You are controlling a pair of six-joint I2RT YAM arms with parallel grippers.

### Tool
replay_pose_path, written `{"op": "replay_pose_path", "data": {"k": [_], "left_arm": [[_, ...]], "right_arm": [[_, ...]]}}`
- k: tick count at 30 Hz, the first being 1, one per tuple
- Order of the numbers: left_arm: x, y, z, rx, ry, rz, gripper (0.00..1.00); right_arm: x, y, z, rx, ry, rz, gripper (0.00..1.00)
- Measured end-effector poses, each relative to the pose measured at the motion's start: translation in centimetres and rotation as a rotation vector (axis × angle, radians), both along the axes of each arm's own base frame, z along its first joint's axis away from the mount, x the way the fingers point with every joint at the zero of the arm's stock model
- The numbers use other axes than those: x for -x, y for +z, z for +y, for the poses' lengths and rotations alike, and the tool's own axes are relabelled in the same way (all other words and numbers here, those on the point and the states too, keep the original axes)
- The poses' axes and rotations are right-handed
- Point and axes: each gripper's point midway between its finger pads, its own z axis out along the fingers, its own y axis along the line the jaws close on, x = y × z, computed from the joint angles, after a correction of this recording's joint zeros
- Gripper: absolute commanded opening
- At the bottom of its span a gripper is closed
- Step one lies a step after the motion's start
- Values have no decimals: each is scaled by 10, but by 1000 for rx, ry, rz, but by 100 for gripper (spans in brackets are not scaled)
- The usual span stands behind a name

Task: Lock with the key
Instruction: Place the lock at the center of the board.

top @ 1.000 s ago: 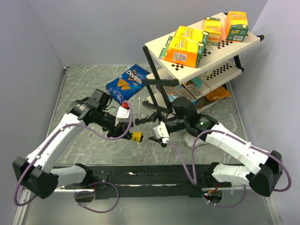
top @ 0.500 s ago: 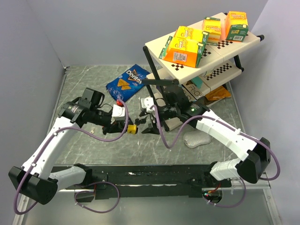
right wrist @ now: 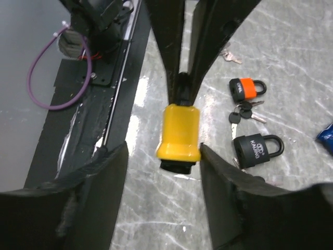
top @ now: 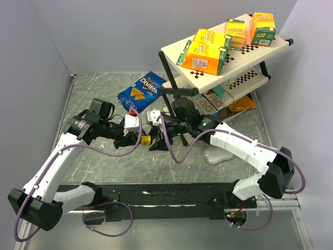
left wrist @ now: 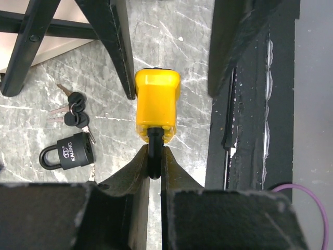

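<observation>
A yellow padlock (top: 147, 140) hangs above the table, held by its black shackle (left wrist: 154, 156) in my left gripper (left wrist: 154, 151), which is shut on it. My right gripper (right wrist: 162, 151) is open, with one finger on each side of the yellow body (right wrist: 179, 130). The right finger (right wrist: 218, 177) is almost against the body and the left finger (right wrist: 104, 177) stands apart. A black stub (right wrist: 178, 166) sticks out of the body's free end; I cannot tell what it is. Black-headed keys (right wrist: 242, 112) lie on the table below.
A black padlock (right wrist: 257, 147) and an orange one (right wrist: 244, 88) lie on the table by the keys. A Doritos bag (top: 140, 92) lies behind. A two-tier rack (top: 244, 51) with yellow boxes stands at the right, and a white object (top: 218, 155) lies under the right arm.
My right arm has swung left to the yellow padlock, and its jaws now straddle the body and have narrowed. The left gripper drew the lock slightly back and left, still shut on the shackle.
</observation>
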Motion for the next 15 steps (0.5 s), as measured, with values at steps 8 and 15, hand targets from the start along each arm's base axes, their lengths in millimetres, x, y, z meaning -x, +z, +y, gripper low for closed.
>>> {"op": "replay_pose_path", "data": {"k": [8, 15], "left_arm": [[-1, -1, 0, -1, 18, 13, 1], [-4, -3, 6, -10, 68, 26, 34]], "right_arm": [[-11, -2, 8, -9, -36, -1, 24], [-16, -4, 15, -6, -32, 5, 0]]}}
